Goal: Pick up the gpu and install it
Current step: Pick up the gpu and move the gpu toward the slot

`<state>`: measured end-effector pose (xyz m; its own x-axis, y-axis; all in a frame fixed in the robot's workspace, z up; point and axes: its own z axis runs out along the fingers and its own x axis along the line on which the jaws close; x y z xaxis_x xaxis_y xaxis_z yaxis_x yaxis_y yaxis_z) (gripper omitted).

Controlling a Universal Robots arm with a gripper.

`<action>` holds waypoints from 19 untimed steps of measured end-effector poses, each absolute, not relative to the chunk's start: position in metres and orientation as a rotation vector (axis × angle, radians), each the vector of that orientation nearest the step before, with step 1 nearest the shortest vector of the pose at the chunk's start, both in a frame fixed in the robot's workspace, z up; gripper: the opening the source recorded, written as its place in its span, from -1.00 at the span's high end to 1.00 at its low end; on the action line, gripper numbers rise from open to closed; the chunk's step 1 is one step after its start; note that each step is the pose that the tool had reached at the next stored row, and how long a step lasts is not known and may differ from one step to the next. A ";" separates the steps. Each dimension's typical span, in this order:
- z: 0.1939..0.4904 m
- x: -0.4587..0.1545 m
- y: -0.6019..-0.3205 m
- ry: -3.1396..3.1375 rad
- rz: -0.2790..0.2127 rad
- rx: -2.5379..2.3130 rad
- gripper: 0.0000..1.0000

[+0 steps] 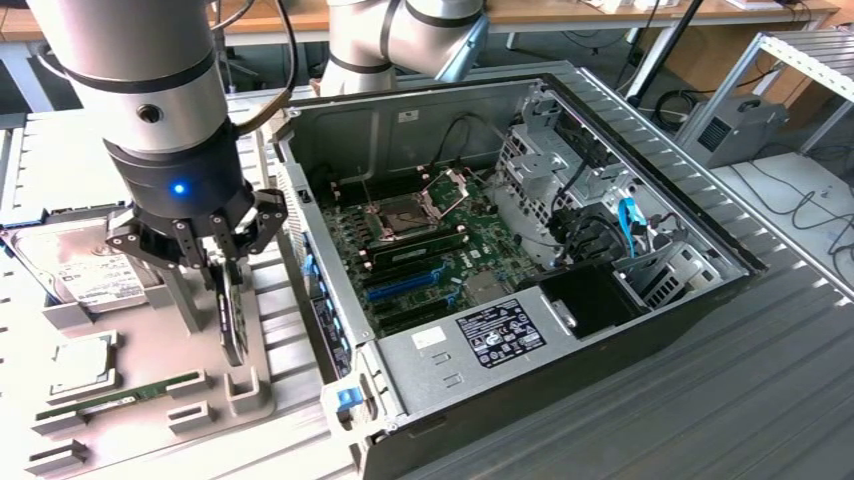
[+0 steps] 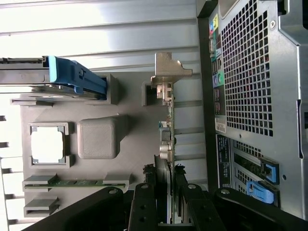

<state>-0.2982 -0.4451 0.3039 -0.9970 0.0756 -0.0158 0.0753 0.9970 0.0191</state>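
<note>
We are finding the gripper [image 1: 220, 265] [image 2: 166, 185] about half closed, its fingers [image 2: 144, 202] clamping both faces of the gpu [image 1: 231, 315] [image 2: 169, 139]; the gpu is hanging on edge above the grey holder tray [image 1: 147, 330] [image 2: 134, 144], just beside the computer case [image 1: 441, 370] [image 2: 250, 72]; a RAM stick [image 1: 120, 397], a processor [image 1: 83, 362] and a hard drive [image 1: 80, 270] are lying on the tray, farther from the case.

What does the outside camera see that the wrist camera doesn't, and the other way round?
The exterior view looks down into the open computer case, onto the green motherboard. The wrist view looks at the case's back panel, with its mesh grille and coloured ports. Both share the gripper shut on the gpu, which hangs on edge above the grey holder tray, plus the RAM stick.
</note>
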 end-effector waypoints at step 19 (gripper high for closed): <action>0.309 -0.298 -0.445 3.123 0.026 0.118 0.47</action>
